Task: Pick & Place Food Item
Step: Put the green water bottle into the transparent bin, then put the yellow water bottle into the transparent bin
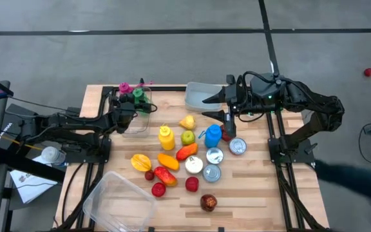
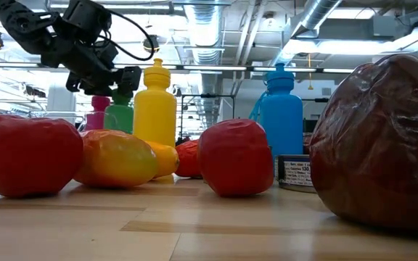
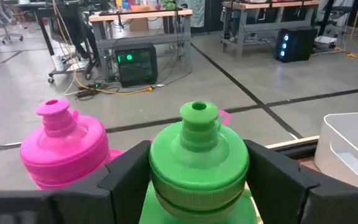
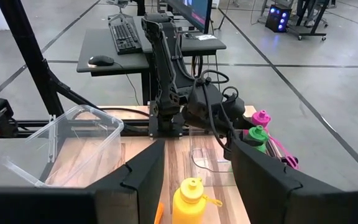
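**Green Bottle Straddled at the Far Left Bin**

Dark red fruit (image 2: 383, 138) fills the low view's foreground, being the piece set nearest the table's front edge; it is seen apart from the main cluster in the high view.

Table (image 1: 250, 193): a wooden top on which the food items are grouped at the centre, so that both arms can reach them. Two clear containers are provided as drop sites: a large clear tub (image 1: 118, 200) at the near left corner and a small clear bin (image 1: 137, 119) at the far left. A white tray (image 1: 201, 95) is set at the far edge.

Left gripper (image 3: 197, 180): positioned over the small clear bin. Its fingers (image 3: 129, 177) are spread to either side of the green bottle (image 3: 197, 155), close against the cap. Whether the bottle is pinched or already freed cannot be told. The bottle is kept upright beside the pink bottle (image 3: 64, 146), which suggests a placing step at or near release.

Right gripper (image 1: 219, 108): held above the far centre of the table, jaws apart and empty, just beyond the blue bottle (image 1: 212, 135). It is judged to be waiting or lining up on a next item.

Yellow bottle (image 1: 165, 137), pear (image 1: 187, 122), green apple (image 1: 187, 137) and the tins (image 1: 212, 164) are left unsorted at the centre.
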Action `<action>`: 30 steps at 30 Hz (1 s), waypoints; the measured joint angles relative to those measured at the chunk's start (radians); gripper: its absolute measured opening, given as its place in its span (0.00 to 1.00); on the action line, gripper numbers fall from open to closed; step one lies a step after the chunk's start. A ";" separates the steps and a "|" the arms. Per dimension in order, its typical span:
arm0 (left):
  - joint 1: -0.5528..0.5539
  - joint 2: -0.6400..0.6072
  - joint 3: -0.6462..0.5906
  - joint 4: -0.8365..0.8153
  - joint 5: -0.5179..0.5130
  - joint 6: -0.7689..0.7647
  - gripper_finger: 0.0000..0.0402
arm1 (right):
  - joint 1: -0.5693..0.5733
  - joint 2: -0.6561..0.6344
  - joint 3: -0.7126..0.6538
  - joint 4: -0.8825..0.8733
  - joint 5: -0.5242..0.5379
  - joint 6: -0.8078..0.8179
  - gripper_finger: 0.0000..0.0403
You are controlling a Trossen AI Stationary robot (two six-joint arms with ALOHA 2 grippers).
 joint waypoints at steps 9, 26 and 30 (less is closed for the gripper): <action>0.000 0.000 0.000 0.002 0.000 -0.044 0.65 | 0.000 0.000 0.000 0.000 0.000 0.011 0.46; -0.049 -0.202 0.000 -0.001 0.195 0.063 0.93 | -0.001 0.000 0.000 0.001 0.000 0.000 0.66; -0.119 -0.310 -0.001 0.005 0.198 0.112 0.94 | 0.000 0.000 0.000 0.001 0.000 0.000 0.66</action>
